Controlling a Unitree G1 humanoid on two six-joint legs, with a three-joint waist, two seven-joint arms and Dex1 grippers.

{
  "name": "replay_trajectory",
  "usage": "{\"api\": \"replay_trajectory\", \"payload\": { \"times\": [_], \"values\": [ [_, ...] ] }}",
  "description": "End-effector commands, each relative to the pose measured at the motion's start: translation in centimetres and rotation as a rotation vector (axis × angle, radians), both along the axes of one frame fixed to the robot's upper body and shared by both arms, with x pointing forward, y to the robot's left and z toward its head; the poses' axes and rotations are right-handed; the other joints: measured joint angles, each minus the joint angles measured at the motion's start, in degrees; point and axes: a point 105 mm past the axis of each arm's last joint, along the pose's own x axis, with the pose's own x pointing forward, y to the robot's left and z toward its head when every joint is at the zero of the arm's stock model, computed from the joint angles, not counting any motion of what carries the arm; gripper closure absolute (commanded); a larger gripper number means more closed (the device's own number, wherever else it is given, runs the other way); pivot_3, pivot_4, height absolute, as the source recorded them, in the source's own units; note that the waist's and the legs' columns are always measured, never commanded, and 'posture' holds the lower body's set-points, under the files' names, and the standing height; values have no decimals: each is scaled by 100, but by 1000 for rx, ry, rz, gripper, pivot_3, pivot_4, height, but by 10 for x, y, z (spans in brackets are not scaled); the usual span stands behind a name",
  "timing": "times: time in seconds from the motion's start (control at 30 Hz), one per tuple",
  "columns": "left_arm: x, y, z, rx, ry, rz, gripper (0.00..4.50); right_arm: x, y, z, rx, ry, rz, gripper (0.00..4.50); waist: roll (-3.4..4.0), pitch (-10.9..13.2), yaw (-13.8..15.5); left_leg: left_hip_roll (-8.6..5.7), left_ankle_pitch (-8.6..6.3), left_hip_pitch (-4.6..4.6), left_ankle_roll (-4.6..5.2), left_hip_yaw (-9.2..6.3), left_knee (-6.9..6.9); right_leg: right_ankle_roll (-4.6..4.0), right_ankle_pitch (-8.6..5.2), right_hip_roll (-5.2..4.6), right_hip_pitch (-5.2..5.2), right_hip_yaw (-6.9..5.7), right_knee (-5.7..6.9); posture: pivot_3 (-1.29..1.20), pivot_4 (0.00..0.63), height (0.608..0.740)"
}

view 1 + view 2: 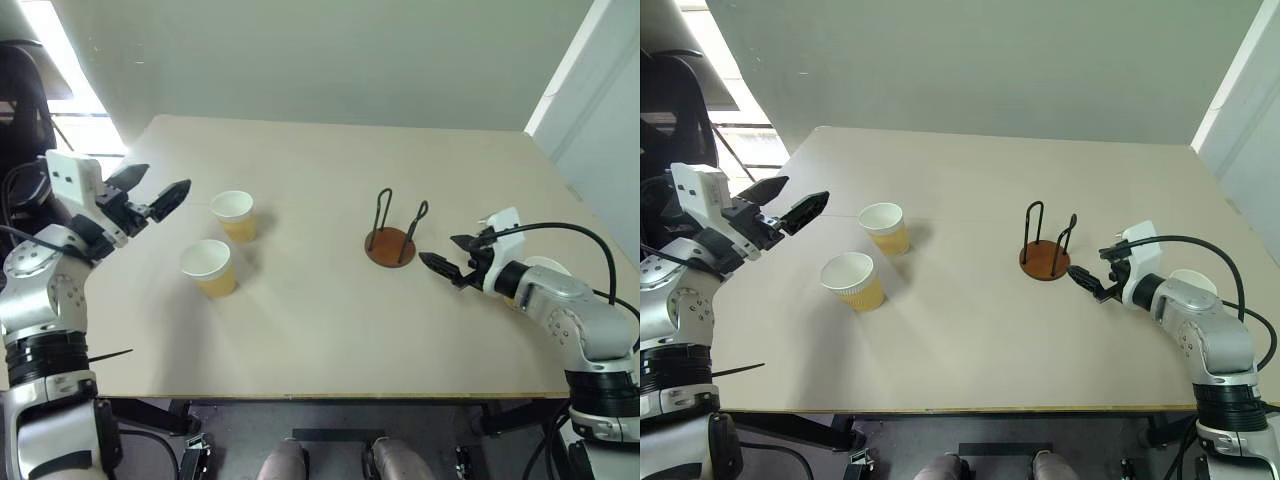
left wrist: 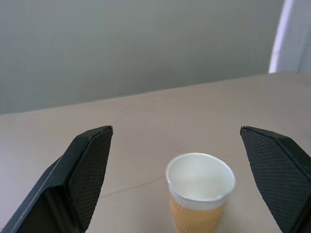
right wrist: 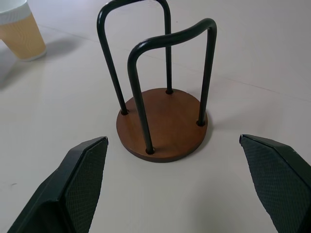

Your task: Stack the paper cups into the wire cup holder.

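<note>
Left wrist view showed you one of the paper cups (image 2: pixel 200 191) standing upright on the table (image 1: pixel 330 330) ahead of your left tool (image 1: pixel 158 197), apart from both fingers and roughly centred between them. From the head camera, that tool hovered raised above the table's left edge, released with its fingers spread wide, pointing across toward the two cups; the farther cup (image 1: pixel 235 215) sat nearest its tips, and the nearer cup (image 1: pixel 210 268) stood just beside it, closer to you. Your right tool (image 1: pixel 446 254) hovered well above the table at the right, also released and spread, aimed at the wire cup holder (image 1: pixel 392 234), which stood just in front of its fingertips without touching them. In the right wrist view you had the holder squarely between the open fingers. Both cups were tan-yellow with ribbed sides, white inside, rims up and empty. The holder had a round reddish-brown base with two upright black wire loops, and held no cup.
</note>
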Motion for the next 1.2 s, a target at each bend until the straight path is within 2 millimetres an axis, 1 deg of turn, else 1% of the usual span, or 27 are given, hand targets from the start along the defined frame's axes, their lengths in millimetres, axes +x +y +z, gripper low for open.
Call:
{"api": "replay_trajectory", "payload": {
  "times": [0.03, 0.23, 0.37, 0.5, 0.53, 0.7, 0.8, 0.97, 1.2],
  "values": [
    [-10, -10, 4, 49, 18, -108, 0, -2, 0, 16, 9, -57, 17, 16, 0, 0, -1, 0, 0, 0, 0, 0, 0, 0, 0, 0, -1, 0, 0, 0, 150, 740],
    [-16, -24, -5, 117, 91, -252, 0, 0, 6, 17, 6, -57, 45, 16, 0, 0, -5, 2, 0, -1, 0, 0, -1, -1, 0, 0, -2, 0, 0, 0, 150, 740],
    [-13, -34, -5, 125, 111, -321, 0, 1, 10, 15, 0, -57, 58, 16, 0, 0, 9, 3, -1, -1, 1, 0, -1, -1, 0, 0, -2, 0, 1, 0, 150, 740],
    [-13, -42, -11, 150, 127, -393, 0, 3, 13, 15, 1, -63, 63, 16, 0, 0, 2, 4, -1, -4, 1, -1, 0, -2, 1, -1, -4, -1, 1, 0, 150, 740],
    [-13, -44, -10, 159, 114, -410, 0, 3, 14, 15, 1, -64, 63, 16, 0, 0, 1, 4, -1, -5, 1, 0, 0, -2, 1, -1, -5, -1, 1, 0, 150, 740],
    [-22, -64, -5, 235, 40, -602, 0, 3, 19, 13, 0, -61, 82, 16, 0, 0, 1, 8, -1, -18, 1, -1, 0, -2, 1, -1, -18, -2, 1, 0, 150, 740],
    [-26, -72, -4, 258, 29, -690, 0, 1, 23, 12, -2, -51, 113, 16, 0, 0, 1, 8, -1, -20, 1, -1, 0, 0, 1, -1, -18, -2, 0, 0, 150, 740],
    [-25, -80, 4, 254, 27, -765, 0, 1, 30, 13, -2, -50, 142, 16, 0, 0, 1, 11, -1, -23, 2, 0, 2, 3, 4, -1, -19, -3, 0, 0, 150, 740],
    [-28, -84, 9, 248, 10, -820, 0, -1, 47, 9, 15, -39, 213, 16, 0, 0, -11, 15, -1, -23, 3, 0, 5, 3, 4, 0, -20, -3, 0, 0, 150, 740]
  ]
}}
